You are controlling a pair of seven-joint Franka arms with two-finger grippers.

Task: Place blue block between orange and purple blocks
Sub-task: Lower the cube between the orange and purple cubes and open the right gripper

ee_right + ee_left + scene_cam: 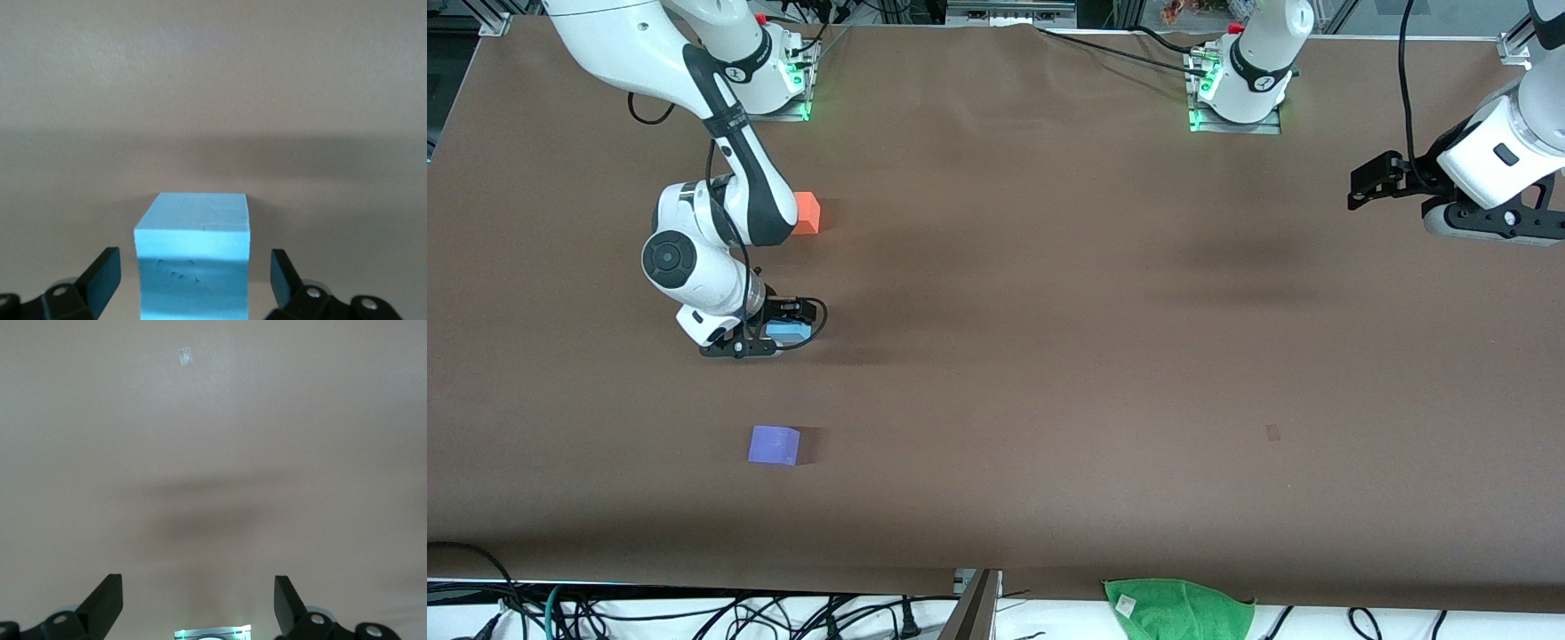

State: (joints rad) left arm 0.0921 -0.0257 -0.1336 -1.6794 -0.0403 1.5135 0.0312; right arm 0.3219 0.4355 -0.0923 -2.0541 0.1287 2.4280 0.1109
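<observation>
The blue block (787,332) sits on the brown table (1049,356), and everything else is easiest placed from it. The orange block (807,212) lies farther from the front camera than the blue block, well apart from it and partly hidden by the right arm's forearm. The purple block (774,444) lies nearer to the front camera than the blue block, also well apart from it. So the blue block is between the two, roughly in line with them, toward the right arm's end of the table.

The right gripper (783,333) is low around the blue block. In the right wrist view the block (193,257) stands between the two black fingers (100,280), with a clear gap of bare table on each side of it; the jaws are wide and neither finger touches the block. The block's front face shows a faint dent.

The left arm waits, with the left gripper (1360,187) raised high over the table toward the left arm's end, very far from the blue block. Its jaws are wide apart in the left wrist view (198,600), with nothing between them but bare table and a bright metal piece at the bottom of the view.

A green cloth (1178,604) hangs at the table's edge nearest the front camera, far from the blue block toward the left arm's end.
</observation>
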